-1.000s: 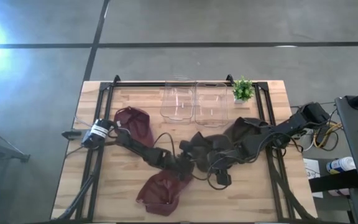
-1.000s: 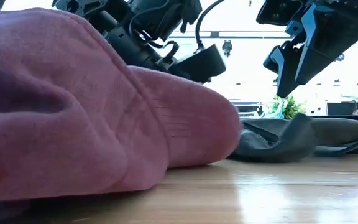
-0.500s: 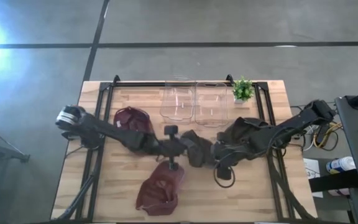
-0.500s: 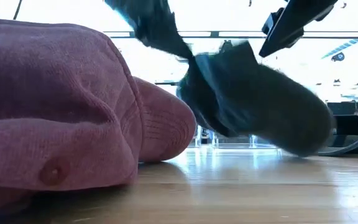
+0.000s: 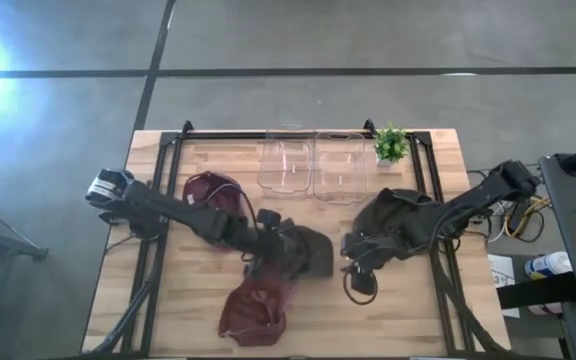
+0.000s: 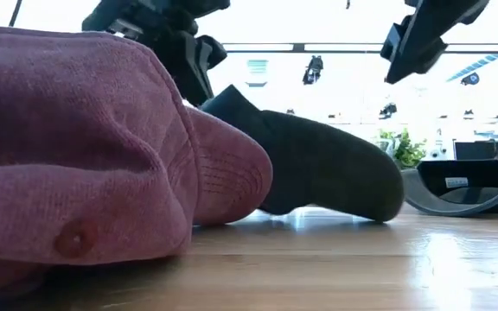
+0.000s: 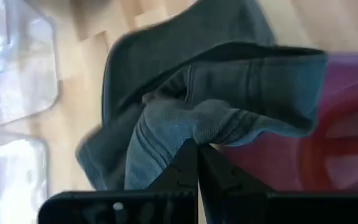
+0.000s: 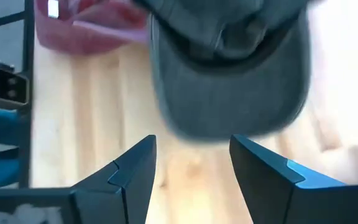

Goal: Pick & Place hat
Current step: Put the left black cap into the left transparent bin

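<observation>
A dark grey hat (image 5: 306, 256) hangs from my left gripper (image 5: 260, 248) near the table's middle, beside a maroon hat (image 5: 258, 305) that lies at the near edge. The left gripper (image 7: 197, 155) is shut on the grey hat's cloth. In the low view the grey hat (image 6: 318, 164) droops right of the maroon hat (image 6: 76, 147), its lower edge down at the tabletop. My right gripper (image 5: 351, 252) hovers open just right of the grey hat (image 8: 229, 74), touching nothing. My left gripper pinches a bunched fold of the grey hat's cloth (image 7: 185, 134) between its two shut fingers. The fingers slant down from the table's left. The hat hangs below them, tilted, brim end lowest; whether that end rests on the table I cannot tell.
A second maroon hat (image 5: 213, 195) lies at the far left under my left arm. Another dark hat (image 5: 398, 205) lies under my right arm. Two clear containers (image 5: 313, 165) and a small plant (image 5: 391, 145) stand at the far edge.
My left gripper has risen and drawn back toward the table's left, still shut. The grey hat, which lay flat between the two grippers, was pulled up, swung, and now hangs nearer the front maroon hat. My right gripper has risen a little and stayed open.
</observation>
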Robot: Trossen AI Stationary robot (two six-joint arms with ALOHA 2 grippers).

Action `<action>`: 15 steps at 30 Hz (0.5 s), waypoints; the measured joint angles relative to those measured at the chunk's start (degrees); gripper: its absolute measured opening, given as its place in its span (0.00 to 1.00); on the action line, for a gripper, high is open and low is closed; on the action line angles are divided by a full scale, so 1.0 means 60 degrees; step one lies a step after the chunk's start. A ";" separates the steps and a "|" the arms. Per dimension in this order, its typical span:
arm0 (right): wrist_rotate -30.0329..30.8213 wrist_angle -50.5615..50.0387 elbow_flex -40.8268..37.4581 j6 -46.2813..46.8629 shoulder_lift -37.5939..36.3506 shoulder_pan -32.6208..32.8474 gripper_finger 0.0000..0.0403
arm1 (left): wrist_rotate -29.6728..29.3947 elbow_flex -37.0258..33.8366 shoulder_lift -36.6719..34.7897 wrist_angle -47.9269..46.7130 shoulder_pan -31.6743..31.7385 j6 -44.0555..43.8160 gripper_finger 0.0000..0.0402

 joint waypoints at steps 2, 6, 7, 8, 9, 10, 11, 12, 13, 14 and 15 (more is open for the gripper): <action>-0.0267 0.0179 -0.0007 0.0218 0.0216 0.0241 0.50 | 0.0249 -0.0003 0.0002 0.0011 -0.0035 -0.0089 0.00; -0.0278 0.0770 -0.0007 -0.0609 0.0894 0.0811 0.50 | 0.0397 0.0030 -0.0002 -0.0015 -0.0035 -0.0346 0.00; -0.0214 0.0910 -0.0007 -0.1126 0.1076 0.0915 0.50 | 0.0408 0.0087 -0.0005 -0.0028 -0.0035 -0.0403 0.00; -0.0112 0.0965 -0.0002 -0.1635 0.1295 0.1021 0.50 | 0.0445 0.0137 -0.0011 -0.0009 -0.0031 -0.0430 0.00; 0.0027 0.0944 0.0072 -0.1994 0.1515 0.1082 0.50 | 0.0504 0.0184 -0.0022 -0.0010 -0.0031 -0.0465 0.00; 0.0221 0.0944 0.0202 -0.2161 0.1720 0.1107 0.50 | 0.0594 0.0257 -0.0024 -0.0057 -0.0031 -0.0516 0.00; 0.0474 0.0926 0.0353 -0.2212 0.1900 0.1113 0.50 | 0.0744 0.0317 -0.0024 -0.0079 -0.0035 -0.0595 0.00; 0.0717 0.0839 0.0529 -0.2213 0.2049 0.1114 0.50 | 0.0888 0.0359 -0.0024 -0.0086 -0.0035 -0.0689 0.00; 0.0919 0.0819 0.0723 -0.2219 0.2168 0.1102 0.50 | 0.1056 0.0396 -0.0024 -0.0082 -0.0047 -0.0812 0.00; 0.1080 0.0862 0.0922 -0.2272 0.2256 0.1092 0.50 | 0.1242 0.0432 -0.0024 -0.0082 -0.0060 -0.0985 0.00; 0.1221 0.0861 0.1119 -0.2313 0.2364 0.1089 0.50 | 0.1373 0.0451 -0.0021 -0.0082 -0.0070 -0.1114 0.00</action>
